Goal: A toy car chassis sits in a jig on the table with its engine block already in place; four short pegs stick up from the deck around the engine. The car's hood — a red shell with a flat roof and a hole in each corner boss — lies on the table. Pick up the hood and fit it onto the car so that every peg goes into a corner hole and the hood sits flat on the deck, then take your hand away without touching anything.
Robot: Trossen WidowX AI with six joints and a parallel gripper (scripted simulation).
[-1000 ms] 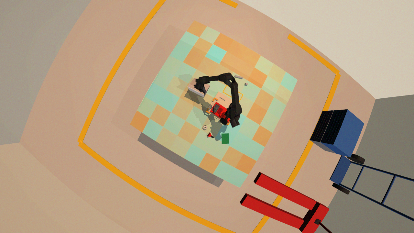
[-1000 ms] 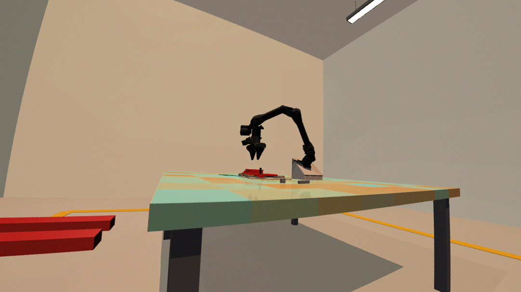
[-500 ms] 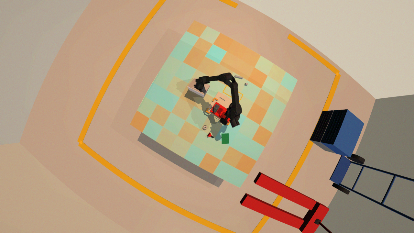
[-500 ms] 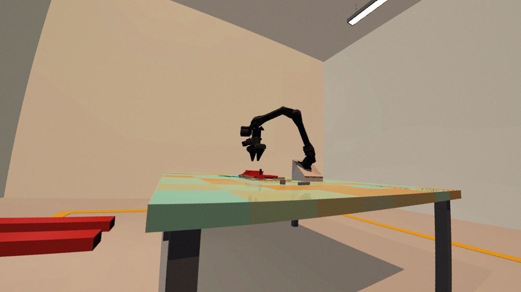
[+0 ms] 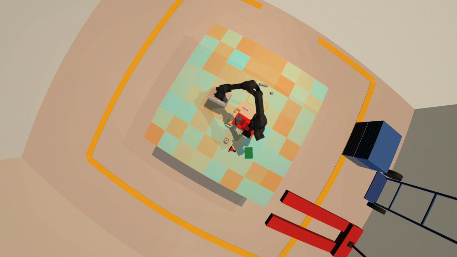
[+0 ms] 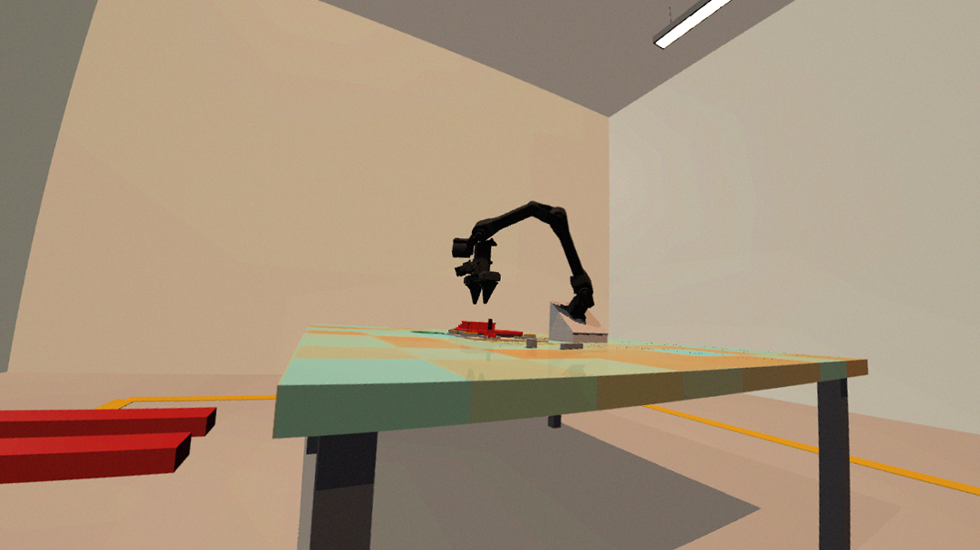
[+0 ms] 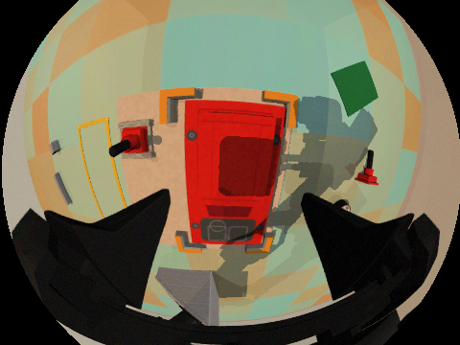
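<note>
1. Exterior view shows the biggest thing here, the checkered table [image 6: 414, 404], on dark legs, with the black arm [image 6: 556, 231] arching up from its wedge-shaped base [image 6: 574, 327] at the far side.
2. From where I stand the gripper [image 6: 483, 292] hangs well above the table top with its tips pointing down, touching nothing.
3. Looking down from the wrist view, its two dark fingers stand spread wide to either side, with nothing between them.
4. The red hood [image 7: 233, 172] sits on the car inside the orange-cornered jig [image 7: 179, 102], straight below the gripper; its flat roof shows as a darker red square. Small round spots show at some corners, too small to say whether they are pegs in holes.
5. The top view shows a blue cart, which the others miss, and a red forked frame [image 5: 313, 223] on the floor beyond the yellow floor line [image 5: 127, 79].
6. Only the wrist and top views show the green square [image 7: 355, 86] lying on the table, well apart from the jig.
7. A small red fixture with a black peg [image 7: 134, 142] sits just beside the jig.
8. I can read no writing or labels anywhere.
</note>
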